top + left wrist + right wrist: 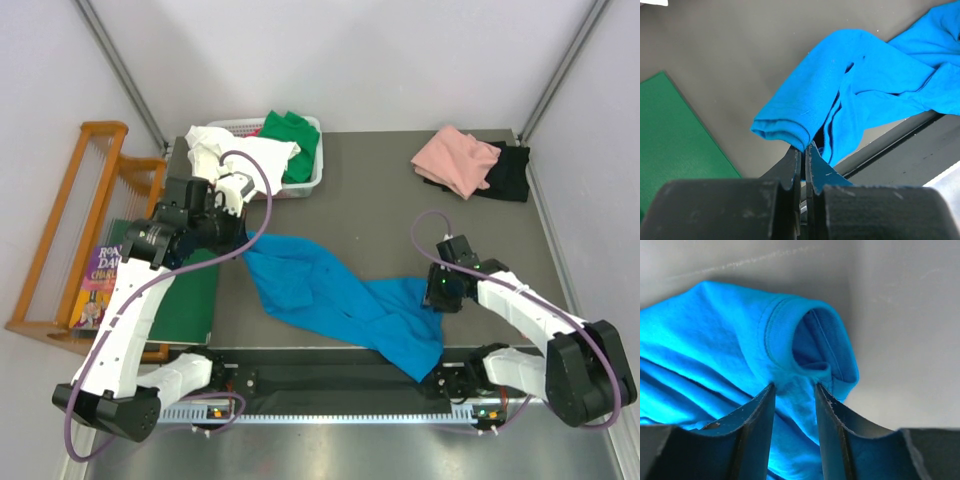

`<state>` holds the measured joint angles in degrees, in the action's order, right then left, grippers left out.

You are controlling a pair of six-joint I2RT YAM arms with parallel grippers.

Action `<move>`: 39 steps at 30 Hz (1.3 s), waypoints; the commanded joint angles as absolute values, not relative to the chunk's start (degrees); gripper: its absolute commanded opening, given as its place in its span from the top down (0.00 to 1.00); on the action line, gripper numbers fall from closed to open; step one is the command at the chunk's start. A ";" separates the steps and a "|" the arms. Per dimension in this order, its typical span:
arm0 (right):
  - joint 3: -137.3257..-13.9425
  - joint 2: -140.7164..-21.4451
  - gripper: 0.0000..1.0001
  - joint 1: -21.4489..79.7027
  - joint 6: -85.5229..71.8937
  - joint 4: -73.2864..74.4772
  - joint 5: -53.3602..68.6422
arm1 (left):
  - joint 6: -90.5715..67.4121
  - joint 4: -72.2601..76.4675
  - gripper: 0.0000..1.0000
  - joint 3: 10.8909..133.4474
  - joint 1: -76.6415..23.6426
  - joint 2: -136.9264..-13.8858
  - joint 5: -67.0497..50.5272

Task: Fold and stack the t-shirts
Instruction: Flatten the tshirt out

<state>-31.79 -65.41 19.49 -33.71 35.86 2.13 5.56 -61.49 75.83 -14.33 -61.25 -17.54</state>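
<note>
Pinching blue t-shirt (340, 300) tight in left fingers (791, 169), right fingers (757, 415) part open around it; stretched left-to-right along near counter (380, 200) edge.

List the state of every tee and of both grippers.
Blue tee, unfolded, rumpled, held at left end.
Pink tee, bunched, lying partly on black tee.
Black tee, bunched, partly under the pink one.
White tee, draped over basket rim.
Green tee, heaped in basket.
Left gripper, shut on blue tee.
Right gripper, part open around blue tee's sleeve.
</note>
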 commanded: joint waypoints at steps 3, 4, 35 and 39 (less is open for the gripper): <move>-31.11 -62.41 0.59 23.02 -37.26 36.82 -1.58 | 4.92 -59.06 1.00 75.85 -14.06 -60.12 -18.72; -31.03 -62.05 0.57 23.46 -38.05 37.09 -1.93 | 4.92 -59.06 1.00 75.85 -14.06 -60.12 -18.81; -78.92 -93.24 1.00 10.81 -29.88 38.32 -1.14 | 4.66 -57.13 1.00 73.74 -13.97 -59.24 -16.35; -78.49 -95.53 1.00 10.64 -29.09 37.80 -0.18 | 4.75 -56.43 1.00 72.51 -13.97 -58.80 -16.35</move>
